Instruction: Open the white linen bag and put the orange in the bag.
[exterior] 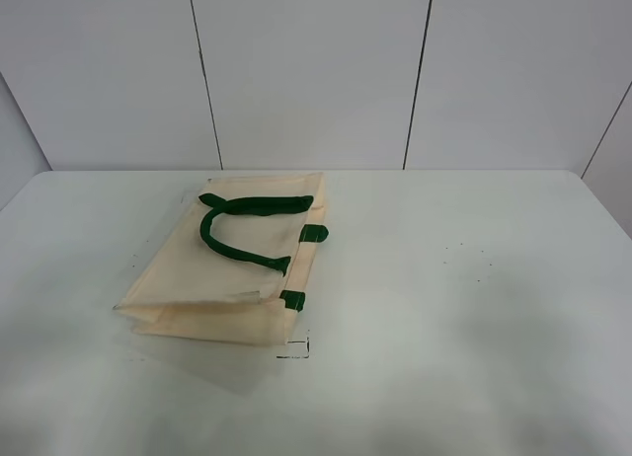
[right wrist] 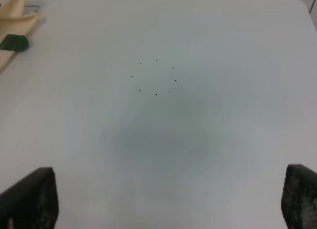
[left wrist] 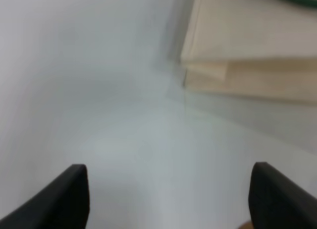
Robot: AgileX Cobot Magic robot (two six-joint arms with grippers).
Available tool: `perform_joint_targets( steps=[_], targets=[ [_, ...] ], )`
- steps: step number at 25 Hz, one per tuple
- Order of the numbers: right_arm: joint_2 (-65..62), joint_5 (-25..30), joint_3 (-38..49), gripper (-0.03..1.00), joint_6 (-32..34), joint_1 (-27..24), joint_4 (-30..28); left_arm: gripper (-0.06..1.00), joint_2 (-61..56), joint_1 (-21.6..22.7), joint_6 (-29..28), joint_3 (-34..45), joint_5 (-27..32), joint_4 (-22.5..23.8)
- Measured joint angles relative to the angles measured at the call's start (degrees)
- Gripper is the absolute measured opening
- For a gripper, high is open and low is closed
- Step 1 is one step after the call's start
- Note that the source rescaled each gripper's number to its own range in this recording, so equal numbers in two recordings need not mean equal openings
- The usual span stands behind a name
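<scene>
On the left half of the worktop [exterior: 474, 278], toward the far edge, the white linen bag [exterior: 237, 268] lies flat and folded; its two dark green handles [exterior: 237, 229] rest on the upper face of the cloth, one curved in a loop, the other showing only as short ends near the side of the bag that faces the middle of the worktop. At the corner of the bag nearest the front edge, a small black mark [exterior: 294, 349] is drawn on the worktop, just beside the cloth. I can see only a sliver of the orange, at the bottom edge of the left wrist view.

The left claw [left wrist: 168, 197] is open; its two dark fingers [left wrist: 69, 194] stand far apart above the bare worktop, and a corner of the bag appears ahead of them, not touching them; this view is blurred. The right claw [right wrist: 168, 197] is open also, with its fingers wide apart over the right part of the worktop; a ring of small dark dots [right wrist: 155, 76] lies on the surface ahead of it, and an edge of the bag with one green strap end [right wrist: 13, 42] shows far to the side, well apart from this claw.
</scene>
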Motion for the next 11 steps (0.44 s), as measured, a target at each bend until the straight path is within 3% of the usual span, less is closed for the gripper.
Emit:
perform_joint_targets(
  steps=[11],
  targets=[
    [0.0,0.0,0.0,1.0,0.0,0.0,0.0,0.87,-3.0,0.0,0.4,0.0,0.1,-0.6]
  ],
)
